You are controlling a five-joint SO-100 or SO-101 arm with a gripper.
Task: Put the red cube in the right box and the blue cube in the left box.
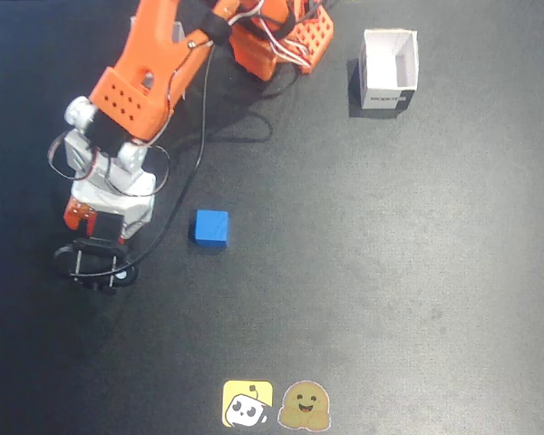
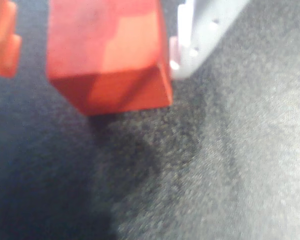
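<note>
In the fixed view we cannot see the claw (image 1: 92, 237) tips or the red cube; the arm's wrist covers them. In the wrist view the red cube (image 2: 107, 55) is blurred and cut off by the top edge. The orange finger (image 2: 2, 40), cut by the left edge, does not touch it.

One blue cube (image 1: 211, 227), one red cube (image 2: 109, 55), two white boxes (image 1: 388, 69) — and two stickers (image 1: 276, 405) on the tabletop (image 1: 390, 272).
</note>
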